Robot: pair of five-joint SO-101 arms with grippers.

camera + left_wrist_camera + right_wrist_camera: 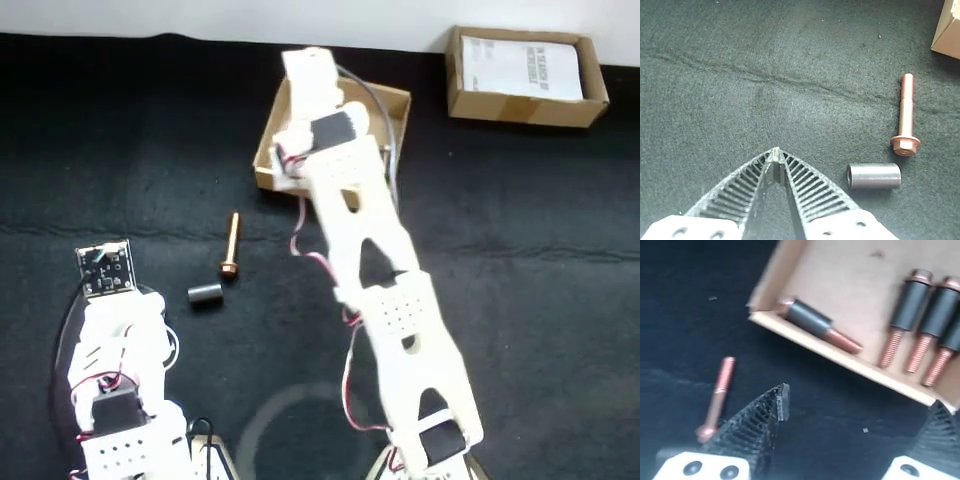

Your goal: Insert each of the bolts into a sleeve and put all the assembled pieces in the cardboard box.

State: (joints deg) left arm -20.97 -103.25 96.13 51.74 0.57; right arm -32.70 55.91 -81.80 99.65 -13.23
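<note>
A dark, felt-like cloth [540,330] is covering the counter [130,120], and a shallow crease [790,82] is running across it from side to side; a pale strip of wall [200,15] is showing along the far edge. The left arm [120,370] is sitting at the near left corner, and its left end effector [776,152] is hanging just above the cloth with its ribbed fingers [810,185] pressed together on nothing. Just beside it a loose copper-coloured bolt [905,117] is lying flat on the cloth, with its flanged head pointing toward the arms. A short grey sleeve [874,176] is lying on its side close to that head, apart from it. The right arm [400,310] is stretching from the near edge out to the cardboard box [840,275] at the middle of the far side. The right end effector [860,400] is hovering at the box's near rim with its black fingers [765,415] spread wide apart and nothing between them. Inside the box four assembled pieces are lying flat: one [812,320] is resting against the near wall, and three others [935,310] are lying side by side farther along, each with its threaded end sticking out of its sleeve. A second box [520,110] holding a printed white sheet [525,65] is sitting at the far right corner, well apart from everything else.
</note>
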